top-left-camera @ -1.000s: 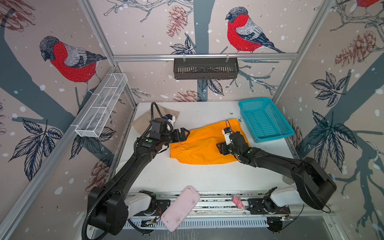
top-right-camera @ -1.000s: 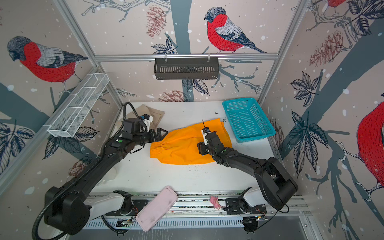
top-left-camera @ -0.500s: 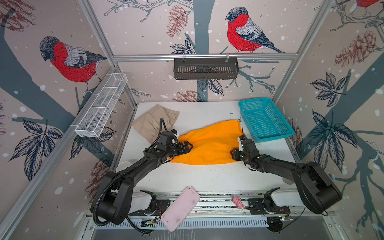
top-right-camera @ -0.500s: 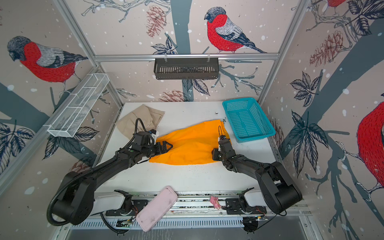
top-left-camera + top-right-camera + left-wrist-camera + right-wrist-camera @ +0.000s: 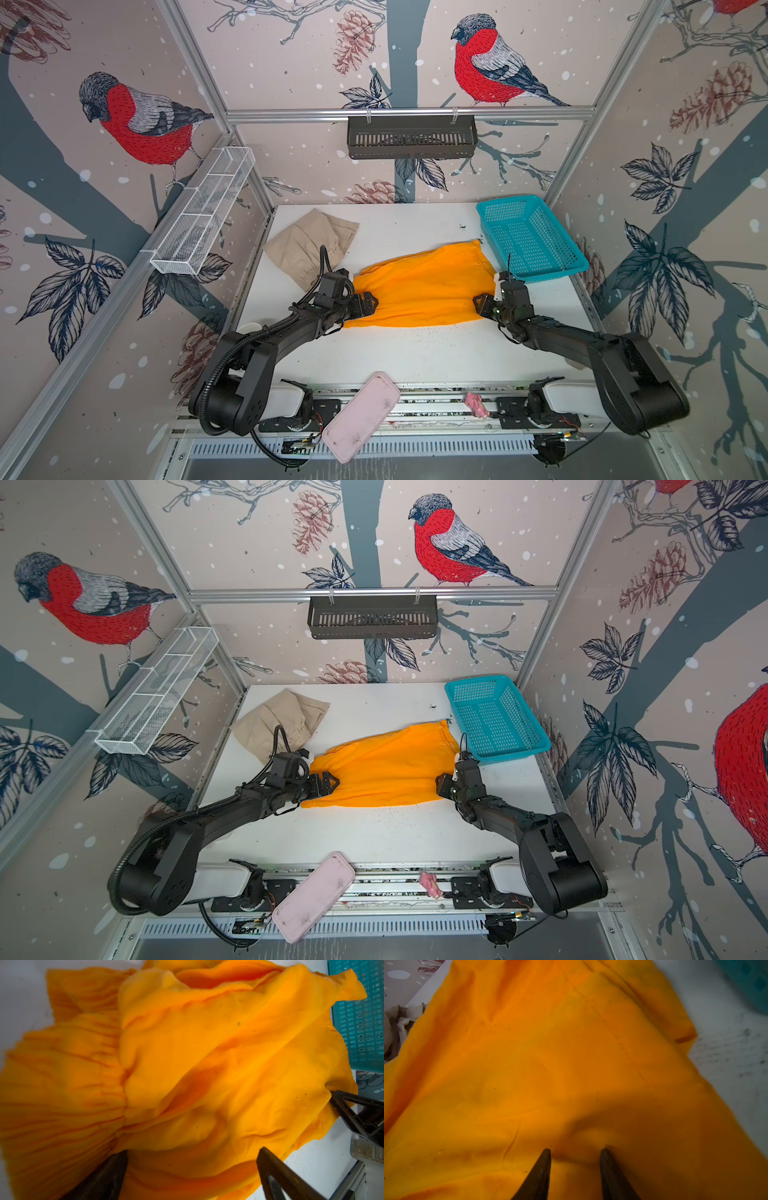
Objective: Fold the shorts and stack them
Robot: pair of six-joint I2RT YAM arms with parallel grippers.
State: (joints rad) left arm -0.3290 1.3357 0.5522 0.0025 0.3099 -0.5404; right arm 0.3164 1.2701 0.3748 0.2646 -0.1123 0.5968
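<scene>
On the bench (image 5: 415,357), orange shorts (image 5: 419,286) flat just beside the teal basket (image 5: 544,272), left pincer (image 5: 371,302) wide at the waistband end away from the basket, right pincer (image 5: 478,303) narrow at the basket-side hem, grip cannot be told, beige shorts (image 5: 303,245) farther off

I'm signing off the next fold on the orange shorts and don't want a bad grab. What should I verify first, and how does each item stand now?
1. orange shorts spread on the table: ok.
2. left gripper open at the waistband end: ok.
3. right gripper pinching cloth: not ok, jaws apart, a pucker between them.
4. beige shorts apart from the orange pair: ok, white table shows in the gap.
5. basket clear of the cloth corner: cannot tell.
</scene>
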